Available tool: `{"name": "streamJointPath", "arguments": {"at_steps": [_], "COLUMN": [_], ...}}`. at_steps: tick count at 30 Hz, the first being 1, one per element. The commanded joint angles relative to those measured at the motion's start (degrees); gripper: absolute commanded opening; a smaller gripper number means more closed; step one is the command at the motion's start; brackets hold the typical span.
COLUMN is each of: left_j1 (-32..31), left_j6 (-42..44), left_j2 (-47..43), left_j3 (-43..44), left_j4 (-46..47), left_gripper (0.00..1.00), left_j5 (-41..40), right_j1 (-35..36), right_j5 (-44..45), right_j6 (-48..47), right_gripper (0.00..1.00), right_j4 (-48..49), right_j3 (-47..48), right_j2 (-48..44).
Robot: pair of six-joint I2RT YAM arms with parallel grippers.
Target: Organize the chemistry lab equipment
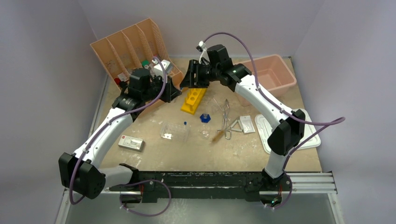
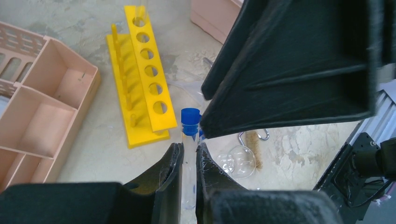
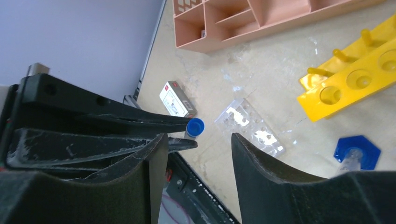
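Blue-capped tube (image 2: 190, 126) in left jaws; yellow rack (image 2: 153, 80) looks mostly empty.

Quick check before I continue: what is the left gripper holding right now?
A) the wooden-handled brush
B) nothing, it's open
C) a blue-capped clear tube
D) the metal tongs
C: in the left wrist view the left gripper is pinched shut on a blue-capped clear tube, with the cap sticking out past the fingertips.

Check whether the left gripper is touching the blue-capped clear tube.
Touching. The left wrist view shows the left gripper with both jaws pressed against the sides of the blue-capped clear tube, with no gap on either side.
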Motion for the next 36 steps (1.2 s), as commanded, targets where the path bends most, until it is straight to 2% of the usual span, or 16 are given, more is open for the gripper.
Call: {"name": "streamJointPath", "arguments": {"at_steps": [1,7,14,21,23,26,29,32,36], "left_j1": [-0.1,-0.1,-0.1,-0.2,-0.1,-0.1,-0.1,-0.1,0.0], "left_j6": [2.8,3.6,3.7,3.9,3.5,1.8,1.3,0.2,-4.3], "left_j2": [-2.1,-3.3,-4.2,-4.6,-4.6,-4.6,-4.6,-4.9,-7.1], "left_j3": [2.9,2.4,3.4,3.3,3.3,3.2,3.4,3.9,3.1], "left_j4": [2.1,1.7,1.0,0.6,0.2,-0.2,-1.8,-4.2,-5.0], "left_gripper": [0.0,0.0,0.0,0.01,0.11,0.41,0.63,0.72,0.76], "left_j5": [3.1,3.0,2.7,2.9,1.7,-1.1,-4.2,-8.9,-23.6], "right_j1": [-0.1,-0.1,-0.1,0.0,-0.1,-0.1,-0.1,-0.1,1.2], "right_j5": [-4.9,-7.3,-9.9,-9.4,-8.3,-3.6,4.2,12.4,20.7], "right_j6": [4.2,8.7,10.2,9.6,9.4,7.5,3.5,-2.9,-11.1], "right_gripper": [0.53,0.41,0.36,0.19,0.16,0.15,0.15,0.15,0.15], "right_j4": [0.7,3.7,4.6,5.2,6.1,6.3,5.7,4.6,5.1], "right_j3": [2.4,1.7,0.2,-0.7,-1.5,-3.1,-4.7,-6.2,-10.3], "right_j2": [-0.3,0.9,0.9,0.5,-0.6,-3.0,-6.2,-8.5,-12.3]}}
